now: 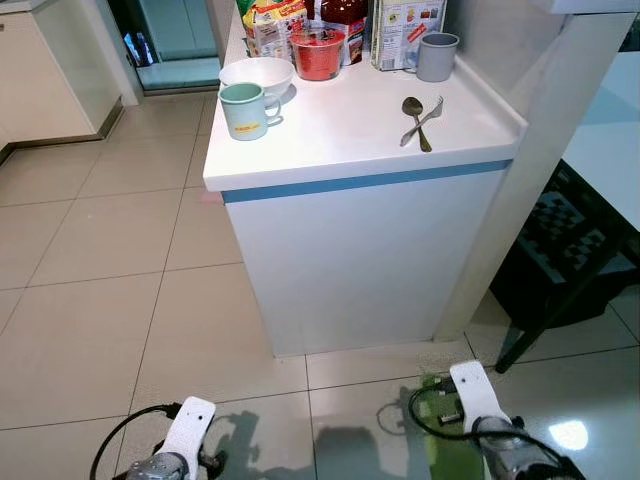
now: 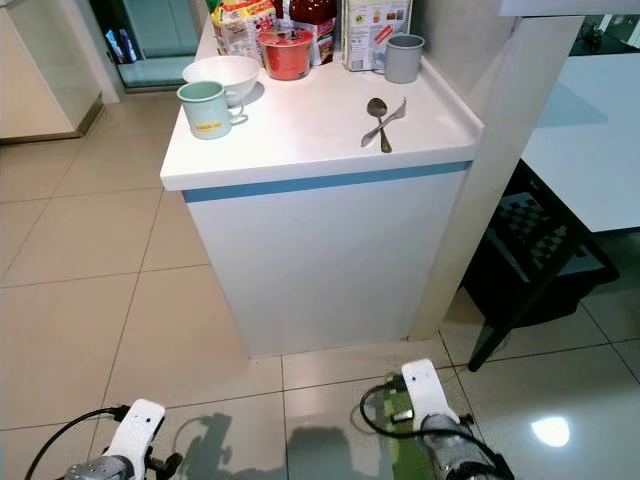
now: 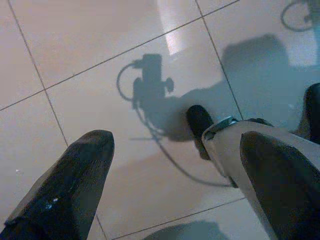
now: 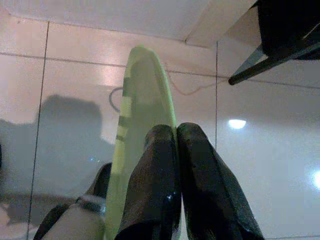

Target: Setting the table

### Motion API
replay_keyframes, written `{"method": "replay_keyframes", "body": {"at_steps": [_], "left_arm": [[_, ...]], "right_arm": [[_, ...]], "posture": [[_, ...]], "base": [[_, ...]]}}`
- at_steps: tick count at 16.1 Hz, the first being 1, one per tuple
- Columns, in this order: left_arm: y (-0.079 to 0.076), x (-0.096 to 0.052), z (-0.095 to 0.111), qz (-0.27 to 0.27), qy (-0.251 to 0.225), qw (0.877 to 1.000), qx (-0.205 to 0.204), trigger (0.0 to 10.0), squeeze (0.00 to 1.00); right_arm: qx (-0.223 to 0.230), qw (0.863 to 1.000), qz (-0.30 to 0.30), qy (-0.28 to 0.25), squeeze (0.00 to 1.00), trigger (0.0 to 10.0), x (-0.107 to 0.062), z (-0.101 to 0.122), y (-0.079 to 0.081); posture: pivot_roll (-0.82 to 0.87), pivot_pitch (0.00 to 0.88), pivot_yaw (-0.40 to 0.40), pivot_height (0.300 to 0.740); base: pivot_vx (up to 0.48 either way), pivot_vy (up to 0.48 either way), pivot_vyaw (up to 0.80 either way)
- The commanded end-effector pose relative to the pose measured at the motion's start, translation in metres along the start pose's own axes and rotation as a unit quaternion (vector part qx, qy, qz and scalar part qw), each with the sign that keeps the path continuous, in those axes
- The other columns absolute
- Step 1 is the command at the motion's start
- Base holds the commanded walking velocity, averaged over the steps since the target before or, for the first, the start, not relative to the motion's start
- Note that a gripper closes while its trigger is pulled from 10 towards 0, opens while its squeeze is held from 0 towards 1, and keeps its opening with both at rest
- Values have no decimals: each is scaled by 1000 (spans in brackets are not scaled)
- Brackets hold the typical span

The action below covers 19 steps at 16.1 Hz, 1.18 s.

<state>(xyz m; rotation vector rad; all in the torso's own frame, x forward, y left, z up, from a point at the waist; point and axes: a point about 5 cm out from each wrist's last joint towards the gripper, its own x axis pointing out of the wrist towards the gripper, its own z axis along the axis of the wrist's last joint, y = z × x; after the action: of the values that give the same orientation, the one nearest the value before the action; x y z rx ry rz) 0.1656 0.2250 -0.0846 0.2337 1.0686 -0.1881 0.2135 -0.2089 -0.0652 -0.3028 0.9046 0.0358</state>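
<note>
You have a pale green plate [image 4: 142,115] pinched edge-on in the right gripper [image 4: 176,150], its two black fingers clamped together on the rim, the plate hanging low over the tiled floor [image 1: 110,250]. So the step in hand looks like carrying: the plate is held but not yet set down.

The rest of the tableware waits on the white counter [image 1: 340,130] ahead of you: a spoon [image 1: 415,120] crossed with a fork [image 1: 426,117], a mint mug [image 1: 246,110], a white bowl [image 1: 257,73], a grey cup [image 1: 437,55]. The white table [image 2: 590,150] lies off to your right.

Your left gripper [image 3: 170,175] hangs idle with its fingers spread apart, empty. Next you would probably turn right and level the plate before lowering it onto the table.
</note>
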Motion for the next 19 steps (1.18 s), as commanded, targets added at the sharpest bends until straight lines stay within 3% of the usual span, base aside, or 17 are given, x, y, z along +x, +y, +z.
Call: {"method": "replay_keyframes", "body": {"at_steps": [1, 11, 19], "left_arm": [[3, 0, 3, 3, -2, 1000, 0, 10000, 0], [4, -1, 5, -11, -12, 1000, -3, 10000, 0], [7, -1, 3, -5, -2, 1000, 7, 10000, 0]], "right_arm": [[-2, 1000, -2, -6, 0, 10000, 1, 8, -3], [5, 1000, -6, -1, 0, 10000, -1, -1, -11], [-2, 1000, 1, 0, 0, 10000, -1, -3, -4]], "posture": [[3, 0, 52, 740], [-22, 0, 55, 740], [-13, 0, 52, 740]], "base": [[0, 0, 0], [0, 0, 0], [0, 0, 0]]}}
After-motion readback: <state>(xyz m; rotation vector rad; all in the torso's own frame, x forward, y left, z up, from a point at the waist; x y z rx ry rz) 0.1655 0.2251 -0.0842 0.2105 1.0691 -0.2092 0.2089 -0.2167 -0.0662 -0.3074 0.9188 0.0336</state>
